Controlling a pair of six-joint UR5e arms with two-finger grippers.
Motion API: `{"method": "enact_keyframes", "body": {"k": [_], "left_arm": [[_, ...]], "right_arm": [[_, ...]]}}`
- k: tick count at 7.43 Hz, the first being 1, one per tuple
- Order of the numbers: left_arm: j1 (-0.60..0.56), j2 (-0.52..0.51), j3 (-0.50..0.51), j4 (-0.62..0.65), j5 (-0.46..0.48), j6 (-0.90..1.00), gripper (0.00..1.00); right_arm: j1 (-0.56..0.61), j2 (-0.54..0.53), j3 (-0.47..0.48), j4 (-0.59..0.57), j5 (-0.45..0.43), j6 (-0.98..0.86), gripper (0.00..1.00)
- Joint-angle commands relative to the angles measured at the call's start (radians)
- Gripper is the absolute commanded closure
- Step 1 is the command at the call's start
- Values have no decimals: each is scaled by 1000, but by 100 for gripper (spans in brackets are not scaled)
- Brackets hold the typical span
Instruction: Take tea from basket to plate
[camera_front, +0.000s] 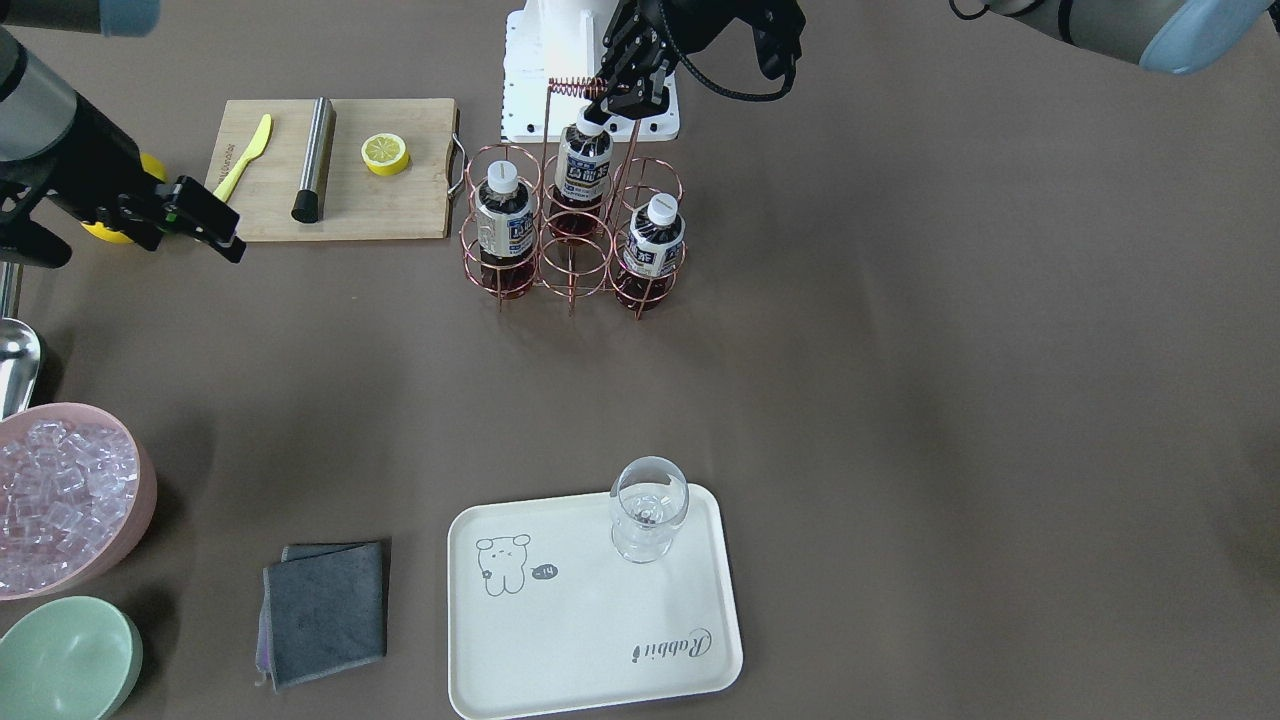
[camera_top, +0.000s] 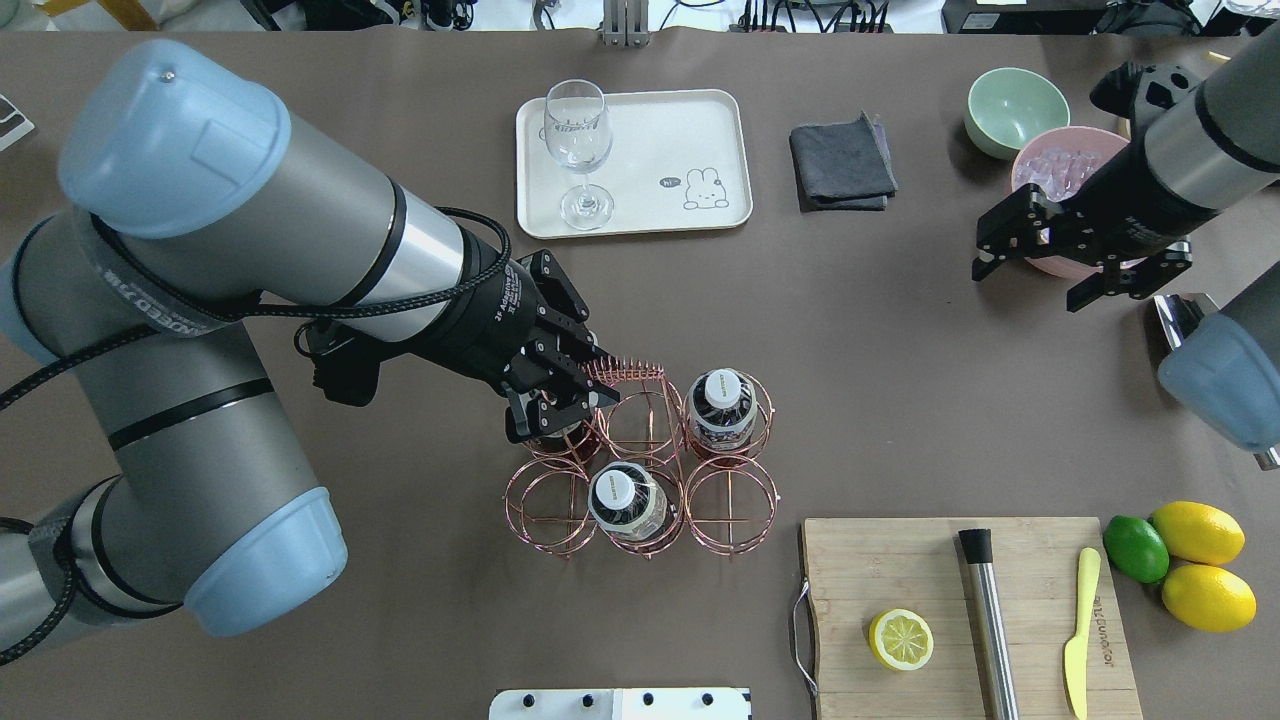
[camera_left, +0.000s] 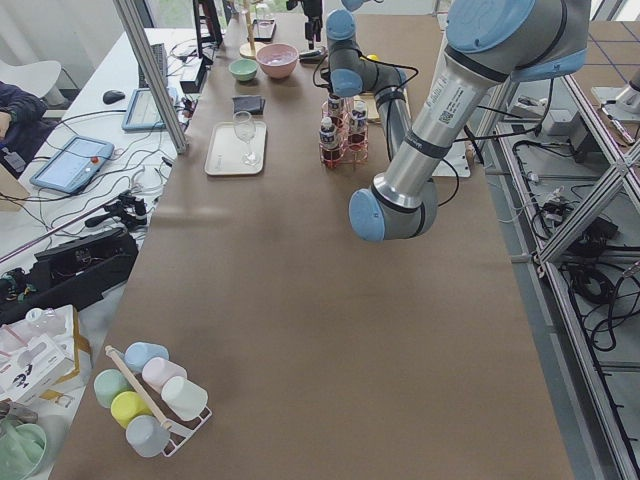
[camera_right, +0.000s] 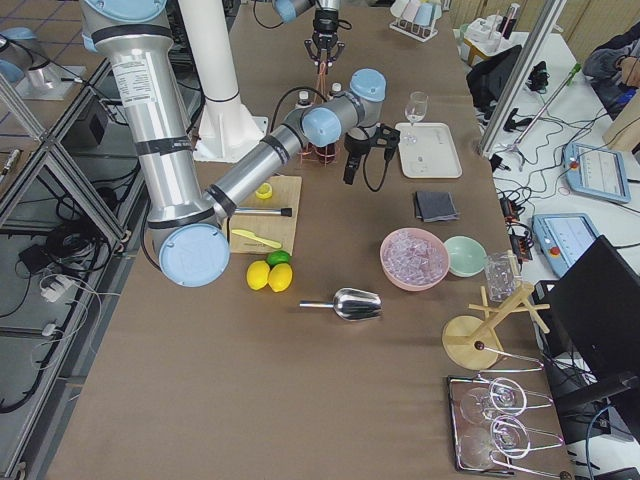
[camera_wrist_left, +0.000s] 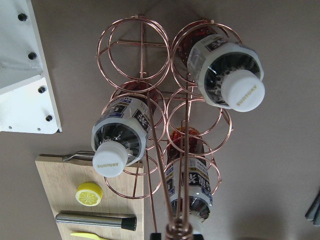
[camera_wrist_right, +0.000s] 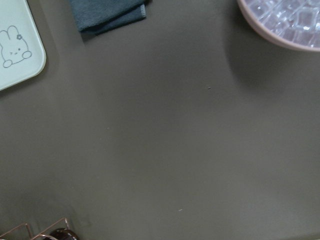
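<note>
Thick silver-grey tubes joined by rounded pale-blue caps on left arm (camera_top: 300, 220) and right arm (camera_top: 1200, 140). Black braided cable (camera_top: 500, 235) looped along left forearm. Matte black left gripper (camera_top: 548, 420) and right gripper (camera_top: 1030, 280), white lettering on left wrist.

The left arm reaches across to the basket (camera_top: 640, 371), its left gripper (camera_front: 605, 108) pointing down, fingers pinched on the handle, while the right gripper (camera_top: 1032, 285) hangs spread wide, well apart from it.
</note>
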Motion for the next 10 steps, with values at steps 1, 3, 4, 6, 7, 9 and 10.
{"method": "enact_keyframes", "body": {"k": [1, 3, 4, 6, 7, 9, 10], "left_arm": [[-5, 13, -5, -1, -15, 0, 100], [-5, 17, -2, -3, -15, 4, 100], [-2, 27, 3, -15, -12, 7, 100], [-2, 31, 3, -21, -13, 8, 100], [-2, 31, 3, -21, -13, 8, 100], [-2, 33, 5, -21, -15, 8, 100], [-2, 33, 6, -21, -13, 8, 100]], "right_arm": [[-117, 92, 7, 4, -32, 267, 1], [-178, 184, 7, -23, -54, 372, 1], [-190, 250, -10, -70, -54, 374, 1], [-244, 402, -54, -208, -90, 374, 1], [-276, 425, -67, -235, -127, 374, 1], [-355, 461, -76, -290, -191, 374, 1], [-383, 464, -81, -307, -227, 374, 1]]}}
